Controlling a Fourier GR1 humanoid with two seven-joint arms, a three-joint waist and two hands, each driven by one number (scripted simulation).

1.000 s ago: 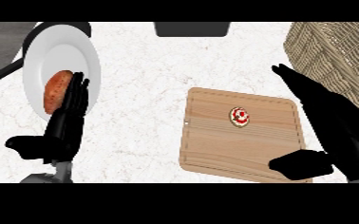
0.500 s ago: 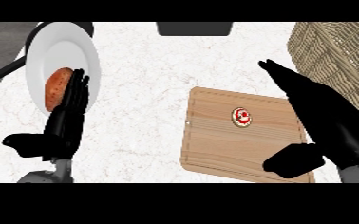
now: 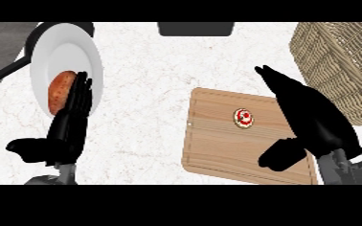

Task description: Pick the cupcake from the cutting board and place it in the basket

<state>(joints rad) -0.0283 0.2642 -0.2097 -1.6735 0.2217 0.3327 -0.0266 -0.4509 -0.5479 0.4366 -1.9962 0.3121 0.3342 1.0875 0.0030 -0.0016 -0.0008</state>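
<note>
Wooden cutting board point(image 3: 226, 148) at the counter's front right holds the cupcake point(image 3: 244, 118) near its back edge, untouched. Right hand point(image 3: 311, 119) hovers over the board's right edge, fingers straight, holding nothing (pick and placing both left). Basket point(image 3: 332, 62) sits back right. Left hand point(image 3: 71, 119) rests open, front left.

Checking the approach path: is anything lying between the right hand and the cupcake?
No. In the head view, only bare wood of the cutting board separates the right hand from the cupcake.
</note>
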